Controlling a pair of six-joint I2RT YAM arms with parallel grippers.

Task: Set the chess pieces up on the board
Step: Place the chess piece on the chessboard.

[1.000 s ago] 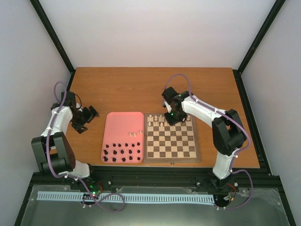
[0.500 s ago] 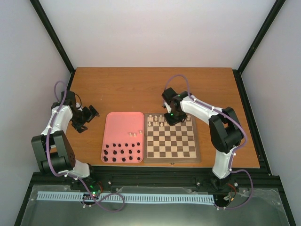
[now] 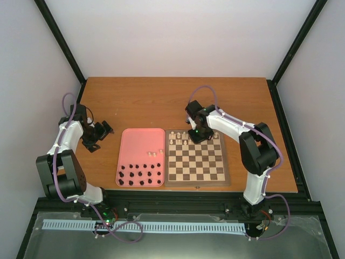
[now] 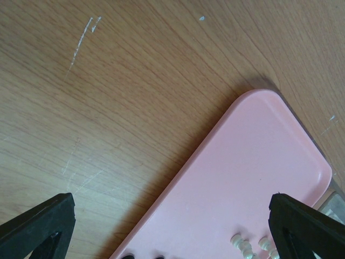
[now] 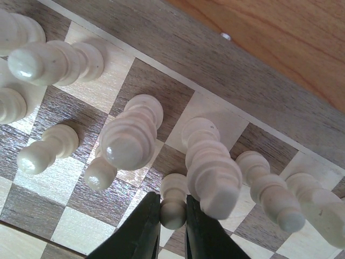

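A small cream pawn (image 5: 173, 197) stands on the board (image 5: 245, 105), in the second rank from its far edge. The black fingers (image 5: 148, 226) of the right gripper (image 5: 172, 213) are on both sides of it, slightly open around its head. Whether its base sits flat on the square cannot be told, because the fingers and a tall neighbour hide it.

More chess pieces (image 5: 132, 137) crowd close around it. A tall piece (image 5: 213, 170) is just beside the pawn on its right, and further tall ones run along the back rank towards the corner. Two more pawns (image 5: 46, 150) stand off to the left on their own squares, one of them (image 5: 99, 171) at the foot of a tall figure. All are upright, though the close lens makes them splay outward.

From above, the cream figures take up only the far ranks of the board, and the near checks are bare. The right arm reaches over the far edge, its wrist covering the pawn between its fingers.

Touching the board's left side lies a pink tray (image 3: 141, 141). A few cream pieces (image 3: 155, 154) sit by its right rim, and three rows of black figures (image 3: 140, 175) sit at its near end.

The left gripper (image 3: 100, 137) hangs over the wooden table (image 3: 161, 102), just left of the tray's far corner. Its fingers are spread wide and hold nothing.
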